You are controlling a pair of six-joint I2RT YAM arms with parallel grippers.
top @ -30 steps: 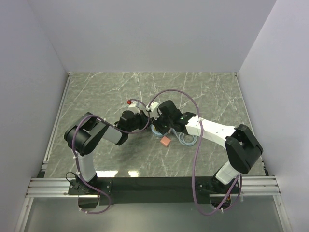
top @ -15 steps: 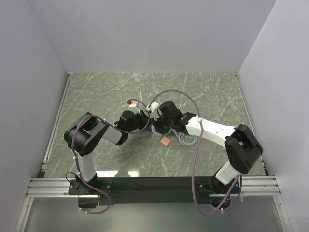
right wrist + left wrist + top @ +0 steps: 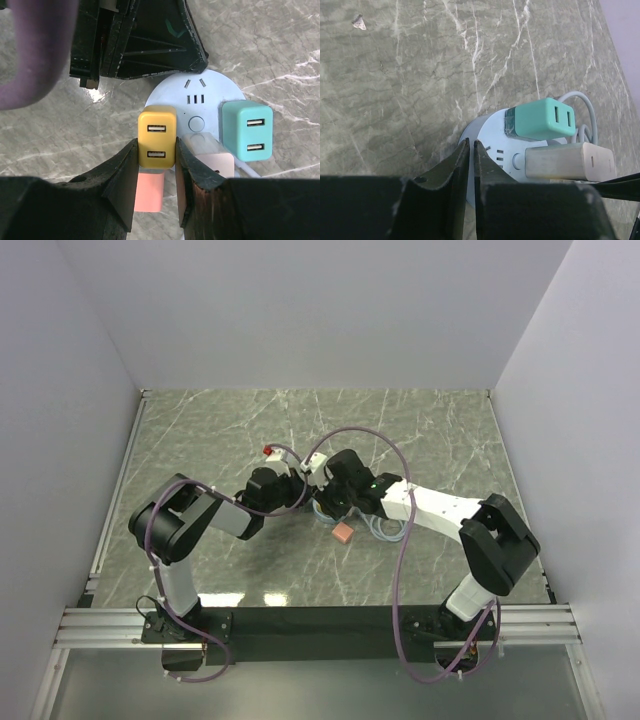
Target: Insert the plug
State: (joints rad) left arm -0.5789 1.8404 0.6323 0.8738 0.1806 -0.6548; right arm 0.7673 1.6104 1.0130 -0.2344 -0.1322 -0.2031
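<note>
On the marble-patterned bench (image 3: pixel 220 430), the right arm's forearm and elbow have edged slightly leftward over the past second, while the pink block (image 3: pixel 343 532) lies where it was. The right pincer (image 3: pixel 156 155) is clenched on a yellow plug (image 3: pixel 157 129), one finger on each flank, holding it over the near-left part of a round white socket hub (image 3: pixel 197 95). Just right of its fingers sits a teal plug (image 3: pixel 247 131) on the hub, with a beige plug (image 3: pixel 210 152) between the two. The left pincer (image 3: pixel 471 155) is drawn together to a thin slit, its tips at the hub's rim; whether they pinch anything cannot be told. The right wrist view shows the yellow plug and the hub's open slots, with a purple cable (image 3: pixel 30 50) blurred at top left. The left wrist view shows the grey cord (image 3: pixel 580 100) looping beyond the hub. From above, the two wrists hide the hub.
</note>
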